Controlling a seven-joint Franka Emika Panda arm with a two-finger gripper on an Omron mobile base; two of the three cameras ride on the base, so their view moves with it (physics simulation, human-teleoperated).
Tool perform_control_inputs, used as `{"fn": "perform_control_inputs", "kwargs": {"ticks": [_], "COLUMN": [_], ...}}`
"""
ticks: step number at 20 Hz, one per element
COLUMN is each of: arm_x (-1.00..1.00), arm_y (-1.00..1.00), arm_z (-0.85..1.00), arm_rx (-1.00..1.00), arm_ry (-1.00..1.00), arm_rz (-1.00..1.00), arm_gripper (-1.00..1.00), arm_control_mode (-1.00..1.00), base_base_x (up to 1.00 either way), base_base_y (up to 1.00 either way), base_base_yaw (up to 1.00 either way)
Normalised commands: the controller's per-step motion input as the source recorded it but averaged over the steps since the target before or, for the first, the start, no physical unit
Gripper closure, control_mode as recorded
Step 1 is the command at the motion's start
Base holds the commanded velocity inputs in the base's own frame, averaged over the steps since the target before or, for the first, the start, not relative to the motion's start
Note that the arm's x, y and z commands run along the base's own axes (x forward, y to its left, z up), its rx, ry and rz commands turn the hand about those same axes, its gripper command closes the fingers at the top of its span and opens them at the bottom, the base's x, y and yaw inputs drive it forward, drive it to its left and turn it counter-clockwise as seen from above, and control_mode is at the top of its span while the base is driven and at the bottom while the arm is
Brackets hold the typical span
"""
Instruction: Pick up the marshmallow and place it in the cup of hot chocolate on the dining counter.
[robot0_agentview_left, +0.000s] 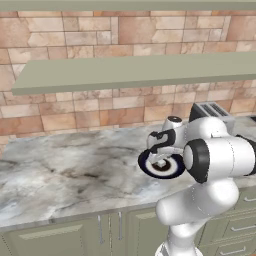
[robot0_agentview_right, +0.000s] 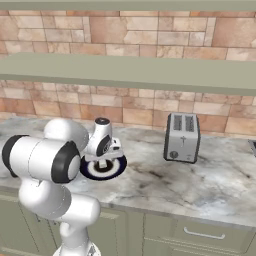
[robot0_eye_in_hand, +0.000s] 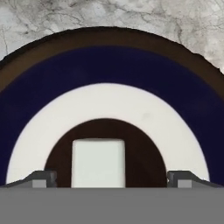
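The marshmallow (robot0_eye_in_hand: 98, 162), a small white cube, sits on the brown centre of a round plate (robot0_eye_in_hand: 109, 65) with a white ring and a dark-blue rim. In the hand view it lies between the two fingers (robot0_eye_in_hand: 43, 178), nearer the left tip than the right one, with a clear gap on each side so that neither tip touches it. The fingers stand wide apart, as far open as they go, and hold nothing.

From the left base view, the gripper (robot0_agentview_left: 161, 161) hangs low over the plate (robot0_agentview_left: 149, 169), pointing down at its middle, and the cube is visible there. From the right base view the gripper (robot0_agentview_right: 103, 163) likewise sits just above the plate (robot0_agentview_right: 116, 169), which rests on the grey-veined marble worktop (robot0_agentview_right: 200, 180) near its front edge. A silver toaster (robot0_agentview_right: 182, 136) stands on the same worktop, well apart from the plate on its right, in front of the brick wall (robot0_agentview_right: 125, 30). A pale green shelf (robot0_agentview_right: 150, 72) runs along the wall above.
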Motion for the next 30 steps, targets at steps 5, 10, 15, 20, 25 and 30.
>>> {"fn": "perform_control_inputs", "kwargs": {"ticks": [5,10,15,20,25,30], "arm_x": [0.03,0.02,0.00,-0.01,-0.50,-0.69], "arm_y": [0.04,0.08,0.09,0.14,0.03,0.00], "arm_z": [-0.13,-0.17,-0.07,-0.10,0.36,0.93], "arm_rx": [0.00,0.00,0.00,0.00,0.08,0.13], "arm_ry": [0.00,0.00,0.00,0.00,-0.02,-0.25], "arm_rz": [0.00,0.00,0.00,0.00,0.00,0.01], "arm_gripper": [-1.00,1.00,1.00,1.00,1.00,1.00], "arm_control_mode": [-1.00,-1.00,-1.00,-1.00,-1.00,-1.00], "base_base_x": [0.00,0.00,0.00,0.00,0.00,0.00], "base_base_y": [0.00,0.00,0.00,0.00,0.00,0.00], "base_base_yaw": [0.00,0.00,0.00,0.00,0.00,0.00]}}
